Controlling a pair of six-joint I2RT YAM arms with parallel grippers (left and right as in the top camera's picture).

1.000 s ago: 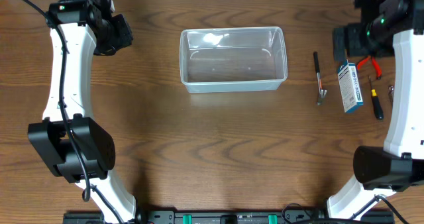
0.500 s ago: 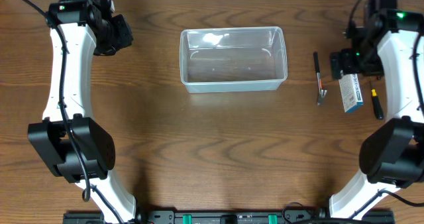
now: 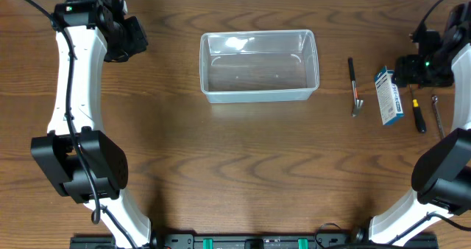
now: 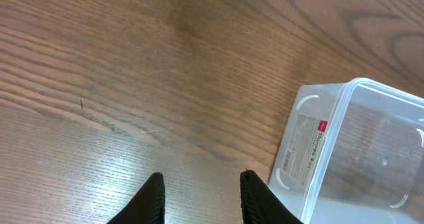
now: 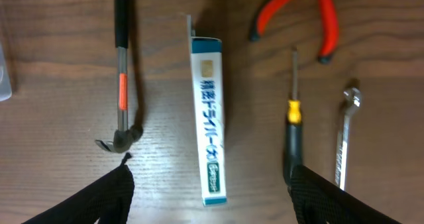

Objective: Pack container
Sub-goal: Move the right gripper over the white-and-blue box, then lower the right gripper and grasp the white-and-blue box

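Container [image 3: 257,94] sits upright, upper centre of your overhead view, well apart from the tools at right. Left gripper [image 4: 201,201] hangs over bare table [image 4: 99,65] beside the container's corner, jaws partly apart, gripping nothing. Right gripper [image 5: 215,191] is wide open, fingers framing the blue-and-white box [image 5: 209,118]. Hammer [image 5: 120,71] lies left of the box; screwdriver [image 5: 293,131], wrench [image 5: 344,138] and red pliers [image 5: 311,18] lie to its right.

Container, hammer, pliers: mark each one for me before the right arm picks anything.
container [image 3: 257,94], overhead view, on its front wall.
hammer [image 5: 122,91], right wrist view, on the orange band of the handle.
pliers [image 5: 330,25], right wrist view, on the right-hand red handle.
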